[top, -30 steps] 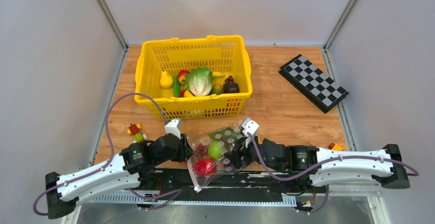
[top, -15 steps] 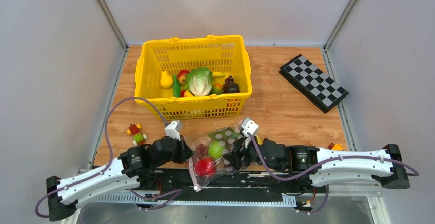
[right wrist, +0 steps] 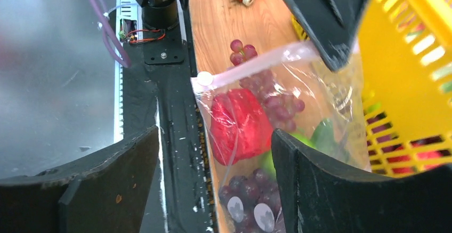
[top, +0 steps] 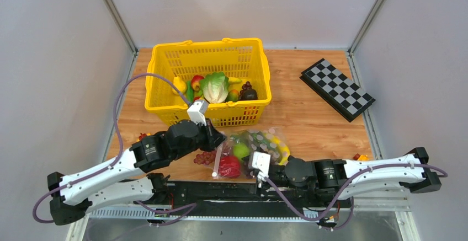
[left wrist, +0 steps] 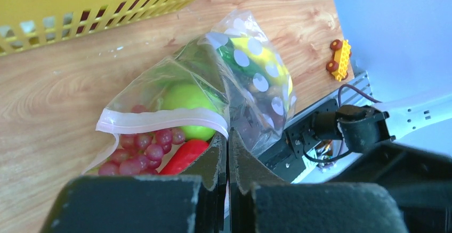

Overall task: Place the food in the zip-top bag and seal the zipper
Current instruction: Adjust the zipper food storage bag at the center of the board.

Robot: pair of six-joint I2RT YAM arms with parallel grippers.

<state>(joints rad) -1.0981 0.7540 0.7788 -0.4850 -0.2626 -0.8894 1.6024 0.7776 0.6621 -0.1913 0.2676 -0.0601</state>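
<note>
Showing, top view: zip-top bag (top: 259, 144) lying on the table near the middle, just on the near side of the yellow basket (top: 160, 75), with its zipper (top: 217, 160) edge facing left. Contents seen: green apple (top: 240, 150), red piece (top: 228, 166). Grapes (top: 203, 157) lie on the wood just outside the mouth. More food sits in the basket. Left gripper (top: 217, 140) is at the far end of the zipper; right gripper (top: 249, 170) is at the bag's near side. Chessboard (top: 336, 89) is at far right, well apart.

Left wrist view: fingers (left wrist: 216, 155) pressed together, clamped on the bag film at the end of the pink-white strip. The mouth gapes, and grapes crowd under its lip.

Right wrist view: fingers (right wrist: 101, 179) wide apart, holding nothing, aimed along the bag toward a white round tab (right wrist: 204, 78) at the strip's near end. Some grapes lie beyond the strip, outside.

Step, judged: filling looks partial, and sealing is being set up, with the left gripper anchoring one end.

Next move, judged: the loose grapes need pushing inside, clear of the strip. Then the right fingers can close on the tab end and press or draw along the zipper toward the anchored end.
</note>
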